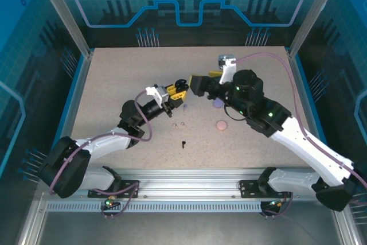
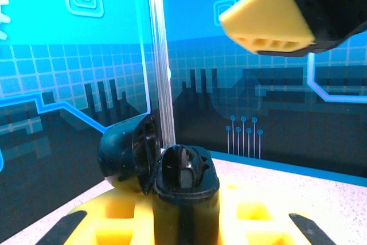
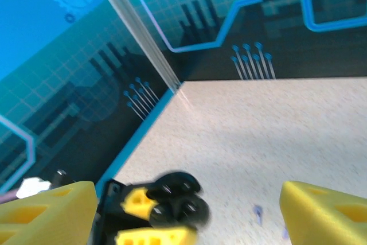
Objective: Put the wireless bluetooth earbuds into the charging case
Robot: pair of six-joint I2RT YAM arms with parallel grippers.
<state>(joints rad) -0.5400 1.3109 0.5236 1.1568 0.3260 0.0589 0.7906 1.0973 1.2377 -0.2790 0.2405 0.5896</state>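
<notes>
Mid-table, your left gripper (image 1: 176, 90) clamps the black case (image 2: 184, 173), lid (image 2: 127, 152) hinged open leftward; right gripper (image 3: 186, 210) gapes wide just beside it.

Lighting: bright, even, from overhead, with a blue cast off the glowing wall panels.
Shadows: soft and faint beneath the arms on the table (image 1: 114, 84), top view.
Glare: pale streak down the post (image 2: 156, 55), left wrist view, centre.
Focus: in the right wrist view, lower edge, the yellow fingers (image 3: 327, 207) and charging case (image 3: 175, 199) are soft. The top view is sharp.
</notes>
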